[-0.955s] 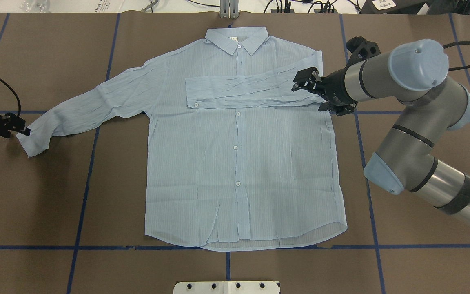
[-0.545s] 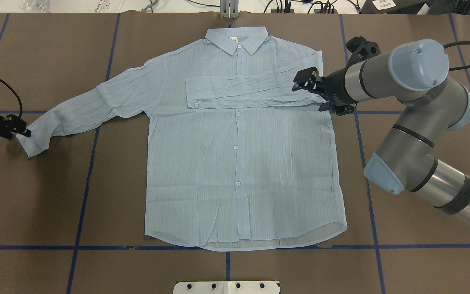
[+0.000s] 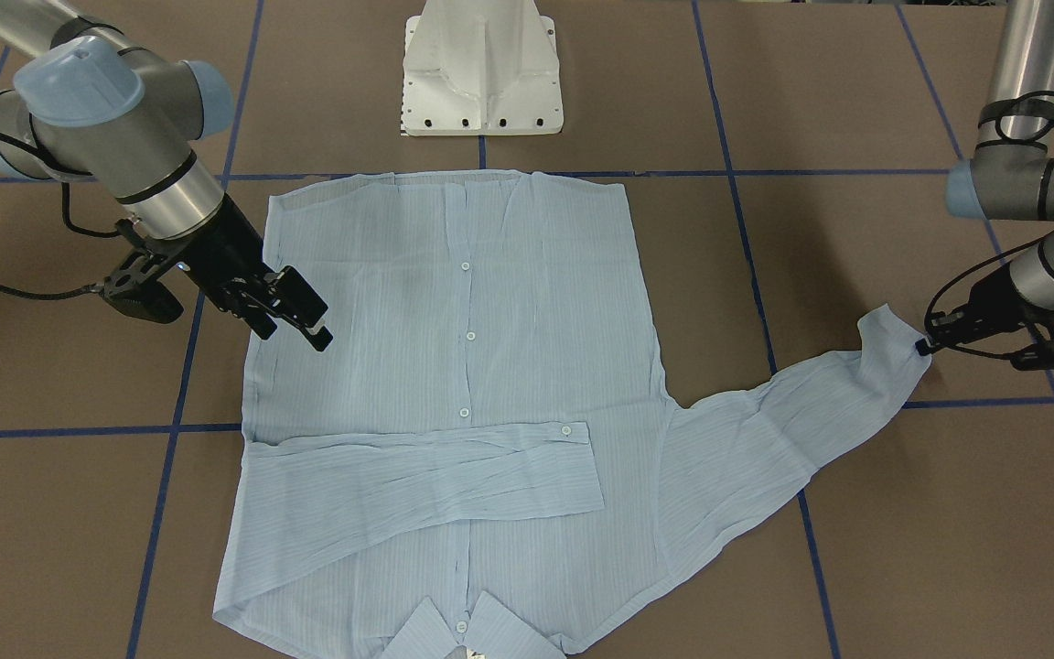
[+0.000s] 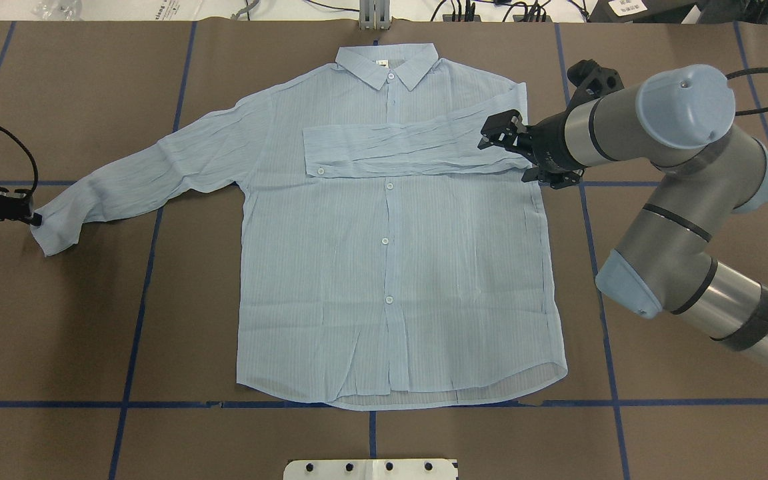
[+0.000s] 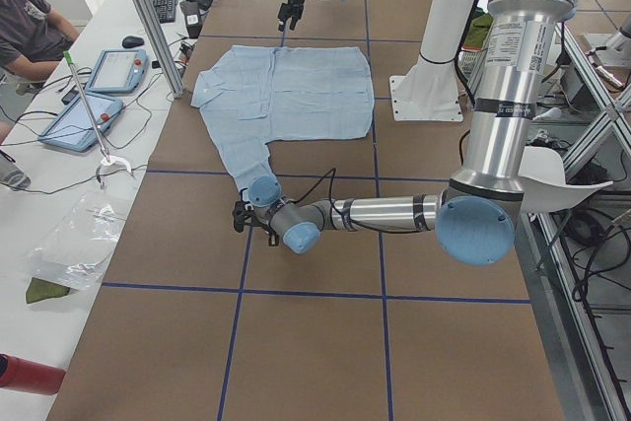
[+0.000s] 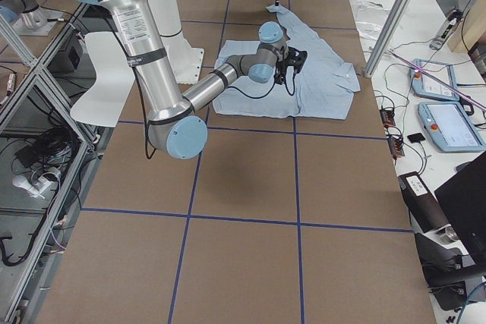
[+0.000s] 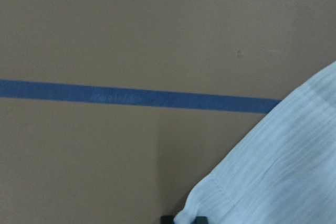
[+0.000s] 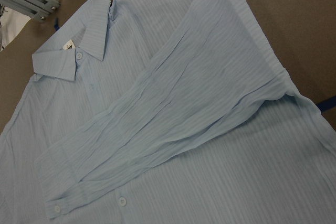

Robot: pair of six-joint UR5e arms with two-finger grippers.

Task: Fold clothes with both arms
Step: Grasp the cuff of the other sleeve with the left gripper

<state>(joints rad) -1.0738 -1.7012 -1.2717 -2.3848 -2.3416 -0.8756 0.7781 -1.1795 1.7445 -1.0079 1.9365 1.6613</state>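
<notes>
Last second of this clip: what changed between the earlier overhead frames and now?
The left gripper crept slightly inward, toward the body of the shirt, its fingers staying at the outstretched cuff. They have closed to grip it. The right gripper, the folded sleeve and the shirt stayed put.

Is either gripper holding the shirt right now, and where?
Right gripper is open, holding nothing. Left gripper sits at the outstretched cuff of the shirt, pinching it.

A pale-blue, finely striped shirt (image 4: 391, 280) with white buttons (image 4: 385, 240) is lying on brown table covering (image 4: 64, 320) gridded in blue tape (image 4: 57, 404), beneath the black right gripper (image 4: 485, 137) and its jaws.
</notes>
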